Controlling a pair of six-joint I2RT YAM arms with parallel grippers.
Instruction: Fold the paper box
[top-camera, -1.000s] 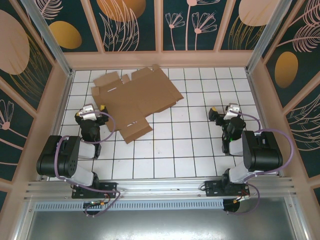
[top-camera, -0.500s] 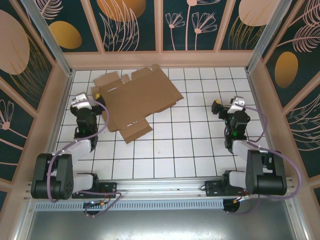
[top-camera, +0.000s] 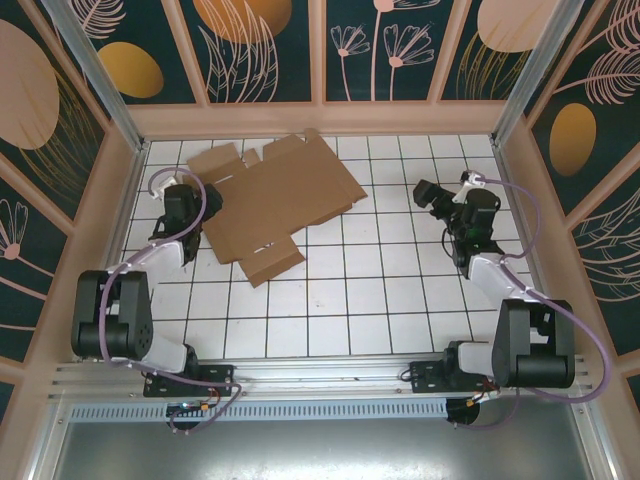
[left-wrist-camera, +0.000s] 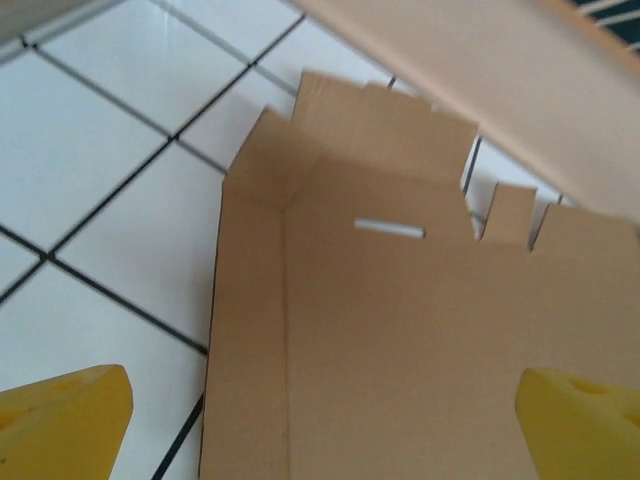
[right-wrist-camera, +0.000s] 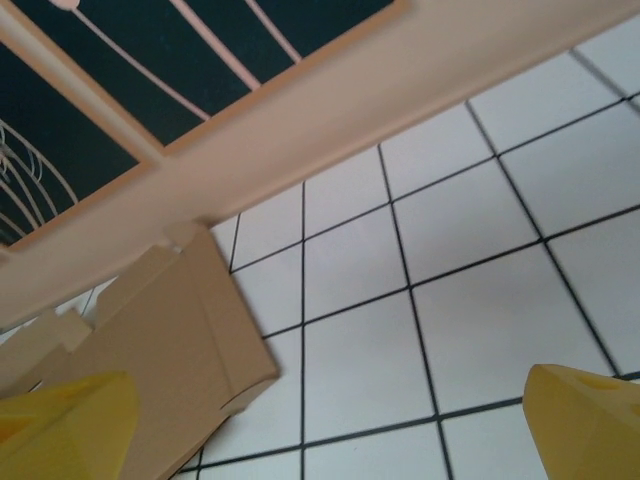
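Your left gripper (top-camera: 188, 192) and right gripper (top-camera: 430, 196) are hanging open, empty.
The paper box (top-camera: 280, 195) is lying flat, far left, beside the left gripper: light, stiff, likely hinging at creases; pinch an edge flap.

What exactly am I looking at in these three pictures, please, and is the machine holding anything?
These are two small robot arms bolted at the near edge of a tiled table. Each arm ends in a two-finger gripper. The wide picture comes from a fixed camera above and behind the arms. The other two come from cameras on the wrists, where the yellow fingertips sit in the bottom corners. On the table lies the paper box, a flat brown cardboard sheet with flaps and slots, not yet folded. The left gripper is at the sheet's left edge, and the right gripper stands apart over bare tiles. Both are open and hold nothing.
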